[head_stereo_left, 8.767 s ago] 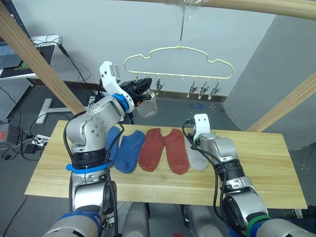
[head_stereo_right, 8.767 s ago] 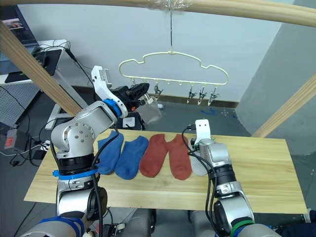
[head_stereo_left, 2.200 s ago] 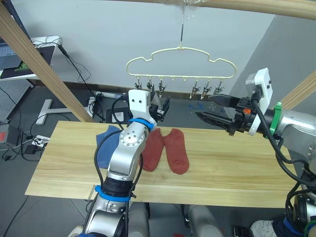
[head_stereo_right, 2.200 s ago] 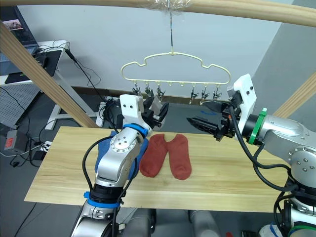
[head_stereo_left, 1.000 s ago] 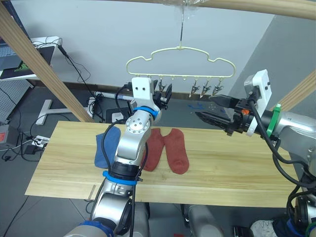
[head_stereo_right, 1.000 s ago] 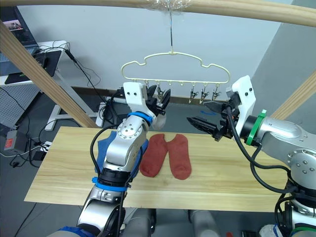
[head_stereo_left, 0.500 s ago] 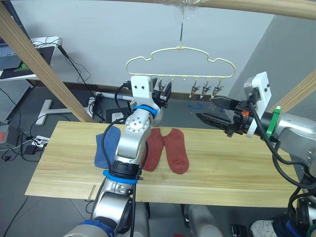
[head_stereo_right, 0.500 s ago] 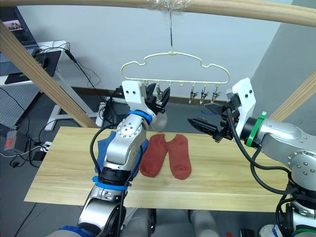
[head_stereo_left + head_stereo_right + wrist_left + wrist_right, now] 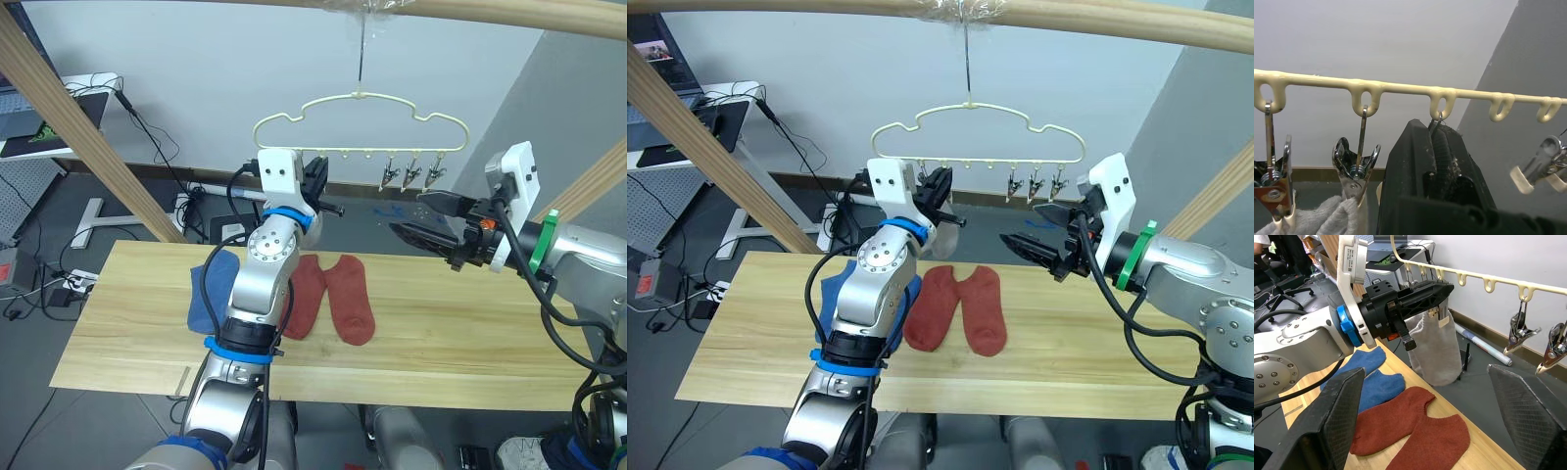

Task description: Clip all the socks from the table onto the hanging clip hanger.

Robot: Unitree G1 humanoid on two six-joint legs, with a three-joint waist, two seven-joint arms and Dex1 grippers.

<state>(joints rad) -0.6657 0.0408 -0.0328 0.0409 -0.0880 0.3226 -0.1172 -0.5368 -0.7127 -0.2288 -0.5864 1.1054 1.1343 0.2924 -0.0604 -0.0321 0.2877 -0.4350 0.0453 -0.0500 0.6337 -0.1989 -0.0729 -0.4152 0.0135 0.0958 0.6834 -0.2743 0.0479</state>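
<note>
From the head camera, the left gripper [image 9: 315,174] has come up level with the row of clips on the clip hanger [image 9: 359,108], its black fingers pressed together around one clip; half a second back they stood at much the same height, but apart. That suggests it is squeezing a clip, though whether to fasten or let go cannot be told. The right gripper [image 9: 423,217] hangs in the air over the table's [image 9: 470,343] far edge, fingers spread and empty, much as it was a second ago. Two rust-red socks [image 9: 328,299] lie side by side mid-table and the blue socks [image 9: 208,299] lie toward the left end; compared with the oldest frames, the grey sock that lay beside the red pair is gone from the table. In the left wrist view the fingers [image 9: 1442,164] close on a clip just under one hanger loop, and a grey sock [image 9: 1334,219] hangs from the neighbouring clip [image 9: 1355,166]. In the right wrist view the grey sock [image 9: 1437,350] hangs behind the left gripper, clear of the tabletop, so at least one grey sock looks hung, with the four coloured ones still to do.
</note>
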